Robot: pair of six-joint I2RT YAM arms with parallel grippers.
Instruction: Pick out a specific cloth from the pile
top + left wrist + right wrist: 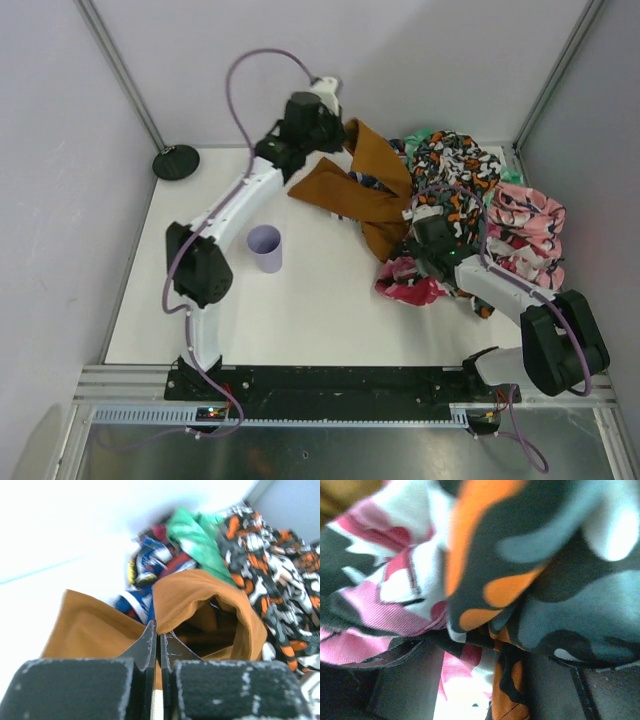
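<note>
The cloth (357, 188), plain rust-brown, drapes from the back of the table down toward the pile (462, 170). My left gripper (340, 138) is shut on its upper edge and holds that edge off the table. In the left wrist view the jaws (159, 630) meet on a brown fold of the cloth (200, 592), with the pile (260, 555) behind it. My right gripper (436, 238) is sunk into the near side of the pile. In its wrist view, orange-black camouflage cloth (510, 695) and pink camouflage cloth (375, 620) fill the gap between the fingers of the right gripper (480, 680).
A lilac cup (265, 248) stands upright left of centre, near the left arm's elbow. A black round disc (176, 161) lies at the back left corner. Pink camouflage pieces (526, 228) spread along the right edge. Walls close in the table's back and sides.
</note>
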